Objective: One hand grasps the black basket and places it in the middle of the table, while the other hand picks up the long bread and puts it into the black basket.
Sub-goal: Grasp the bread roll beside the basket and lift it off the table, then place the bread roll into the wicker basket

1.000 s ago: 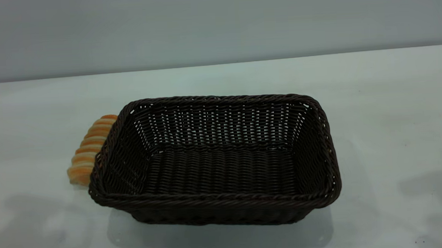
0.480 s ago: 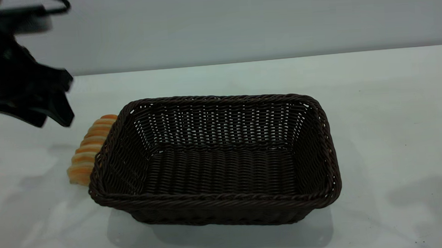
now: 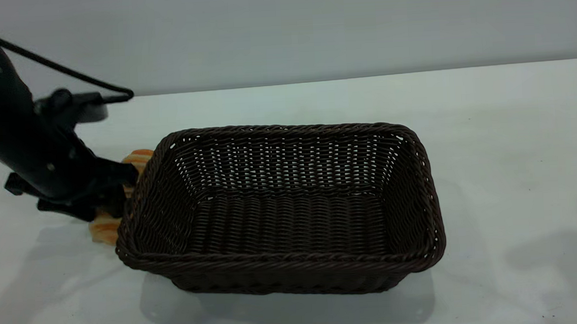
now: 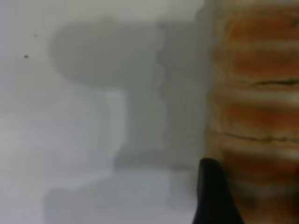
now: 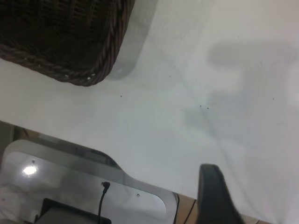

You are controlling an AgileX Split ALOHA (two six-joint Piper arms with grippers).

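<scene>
One wide, flat white-grey bench (image 3: 504, 136), matte, with a few tiny dark specks. It carries everything.

One large rectangular dark brown-black woven wicker basket (image 3: 281, 211), standing upright near the middle of the bench. Flaring openwork sides, braided rim, tight flat weave on the floor. Nothing lies in it. A corner of it shows in the right wrist view (image 5: 70, 42).

One black left arm, reaching down just beside the basket's left short side, a black cable looping off its upper part. Its left end effector (image 3: 104, 204) sits low over the loaf, against the basket wall; its fingers are apart. One dark fingertip (image 4: 214, 193) shows in the left wrist view, right at the loaf's edge.

One small elongated golden-tan loaf of long bread (image 3: 105, 230), spiral ridges with orange-brown crests and paler grooves. It lies on the bench, outside the basket and touching its left side, mid-part hidden by the arm. Close up (image 4: 259, 107) the crust shows fine cracks.

Right end effector: only one dark fingertip (image 5: 212, 193) visible, well off the basket's corner; it is open, how far cannot be told.
</scene>
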